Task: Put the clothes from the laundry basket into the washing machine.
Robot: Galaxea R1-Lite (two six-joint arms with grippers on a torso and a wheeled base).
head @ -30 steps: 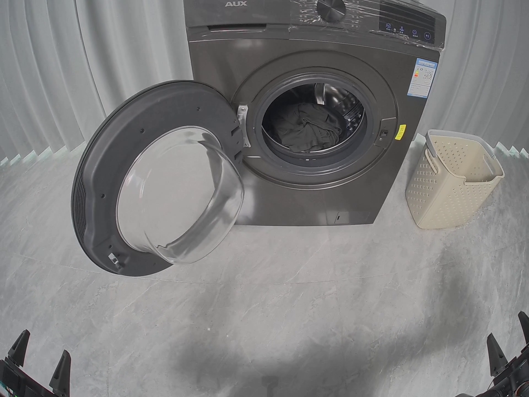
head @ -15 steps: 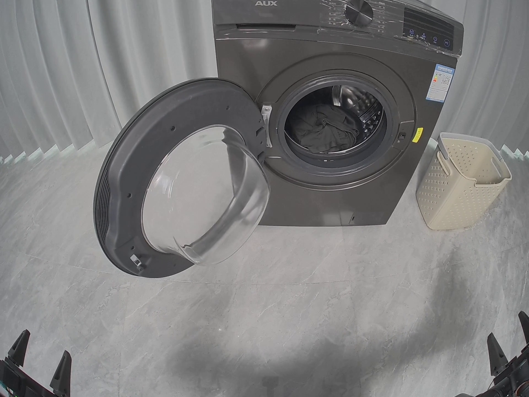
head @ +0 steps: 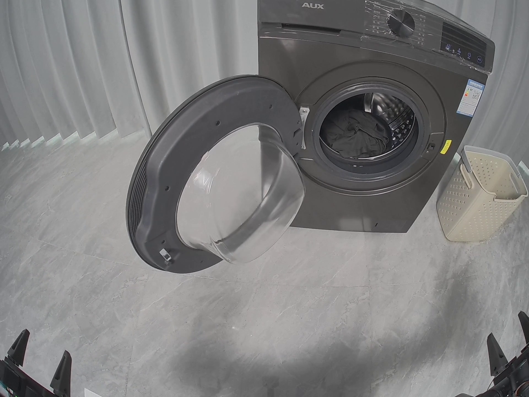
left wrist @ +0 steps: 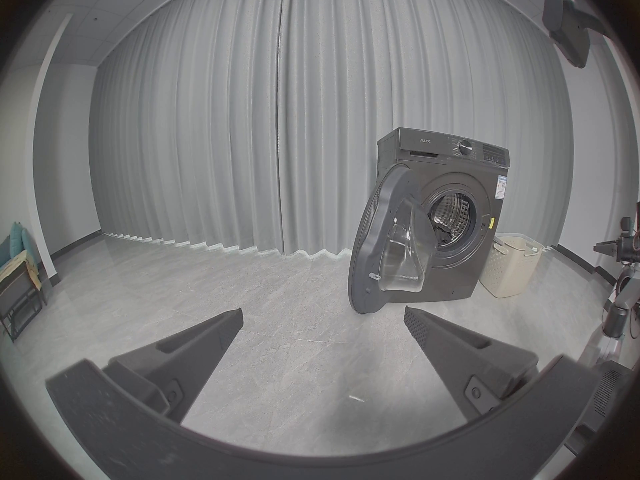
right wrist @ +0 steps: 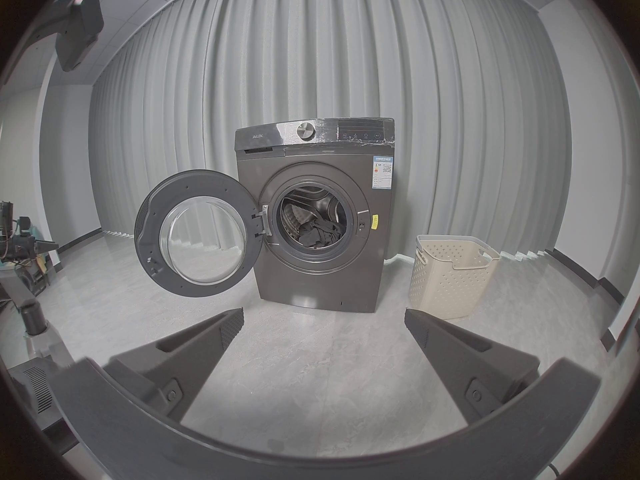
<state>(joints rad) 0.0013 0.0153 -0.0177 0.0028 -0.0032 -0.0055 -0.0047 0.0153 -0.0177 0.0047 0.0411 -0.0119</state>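
Our left end effector (head: pixel 44 346) and right end effector (head: pixel 507 330) hang spread wide, empty: the clothes (head: pixel 355 134) lie inside the washing machine (head: pixel 352 51), door (head: pixel 165 161) swung aside for loading, laundry basket (head: pixel 480 208) just beside.

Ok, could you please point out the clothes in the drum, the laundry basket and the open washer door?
clothes (head: pixel 355 134): head view, middle of the dark heap.
laundry basket (head: pixel 475 215): head view, its perforated front wall.
washer door (head: pixel 162 166): head view, grey frame beside its glass.
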